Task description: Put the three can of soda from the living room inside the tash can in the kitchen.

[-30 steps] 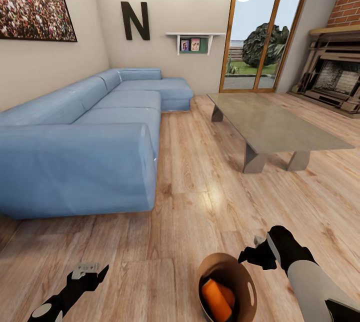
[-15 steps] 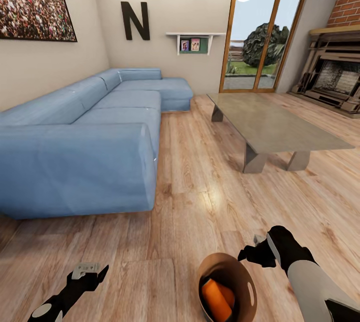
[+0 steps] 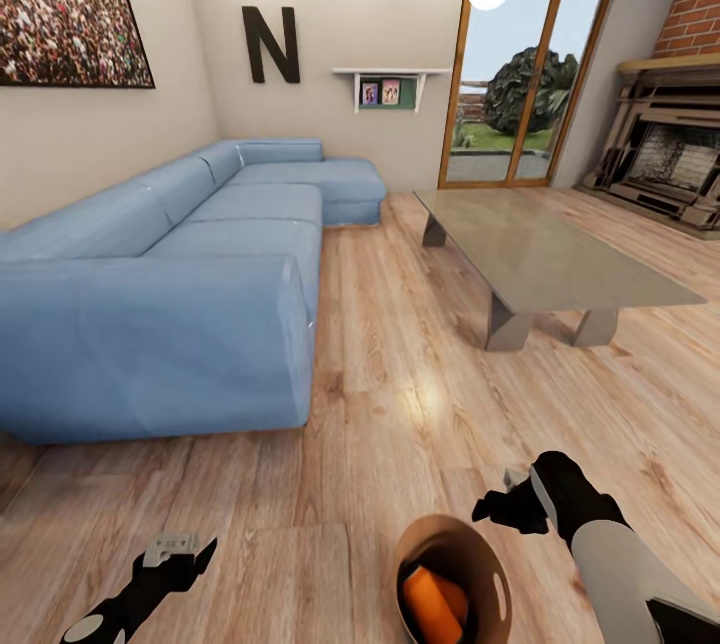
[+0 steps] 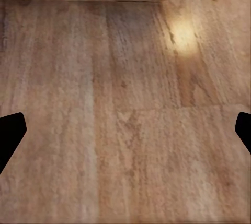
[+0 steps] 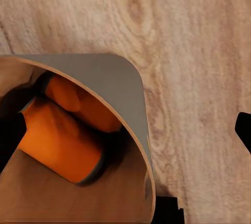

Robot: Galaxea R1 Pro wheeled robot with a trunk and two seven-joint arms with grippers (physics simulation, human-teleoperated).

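The pale grey trash can [image 3: 497,569] with a brown inside sits low in the head view, on the wood floor of the living room. Two orange soda cans [image 3: 432,604] lie inside it, one [image 5: 60,140] in front of the other [image 5: 86,104]. The dark blue can is hidden or out of view. My right gripper [image 3: 508,506] hovers at the trash can's far right rim [image 5: 117,78], open, with its fingers spread wide either side of that rim. My left gripper [image 3: 182,554] hangs open over bare floor [image 4: 125,130], holding nothing.
A long blue corner sofa [image 3: 170,304] fills the left side. The grey low table [image 3: 545,254] stands ahead on the right, with the brick fireplace [image 3: 680,159] beyond it. A black letter N [image 3: 270,42] hangs on the far wall beside glass doors [image 3: 520,74].
The whole view has shifted slightly, so the camera has moved a little. The arms and the trash can keep their places relative to each other.
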